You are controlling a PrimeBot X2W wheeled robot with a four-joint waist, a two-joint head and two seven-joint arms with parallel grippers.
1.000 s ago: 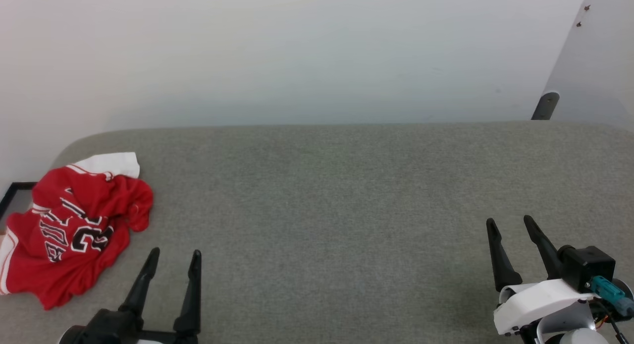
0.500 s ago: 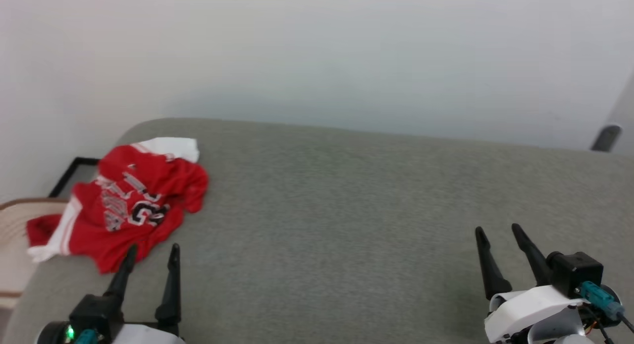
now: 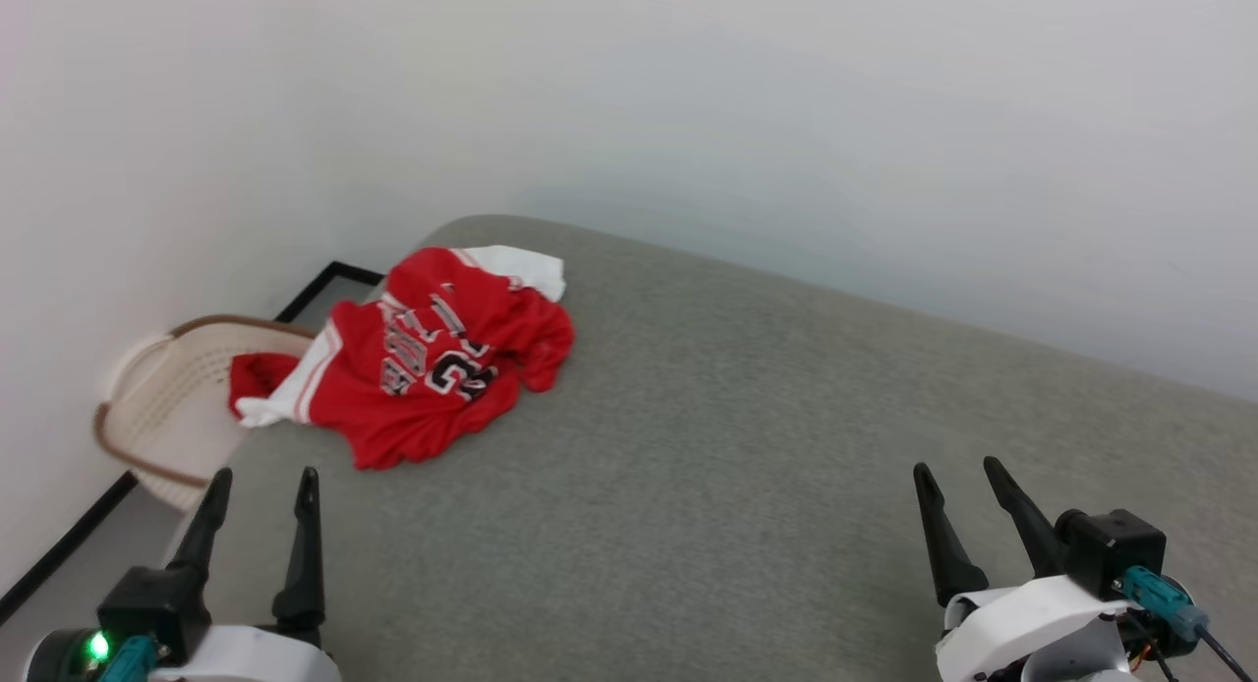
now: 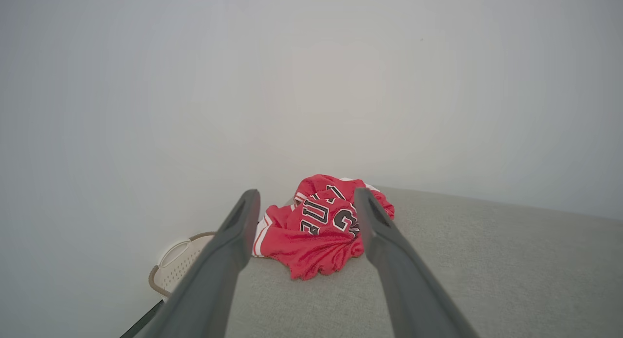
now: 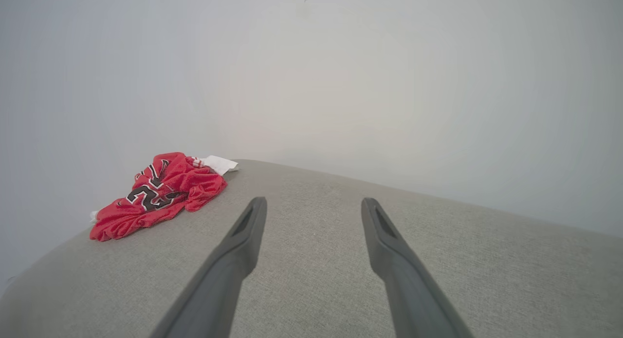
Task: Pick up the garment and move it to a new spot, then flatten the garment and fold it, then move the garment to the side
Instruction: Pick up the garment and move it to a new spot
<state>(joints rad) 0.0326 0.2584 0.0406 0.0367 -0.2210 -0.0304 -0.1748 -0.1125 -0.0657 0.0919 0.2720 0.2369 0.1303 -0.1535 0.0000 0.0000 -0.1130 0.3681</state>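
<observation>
The head view is swung leftward, so the Bulls jersey is framed beyond the left jaws for pickup. Left and right jaws are both released.

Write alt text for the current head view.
A crumpled red jersey lies at the far left corner of a grey padded surface, one end hanging past the edge above a pale basket. The left gripper and right gripper sit open and empty at the bottom corners, both short of the jersey.
</observation>
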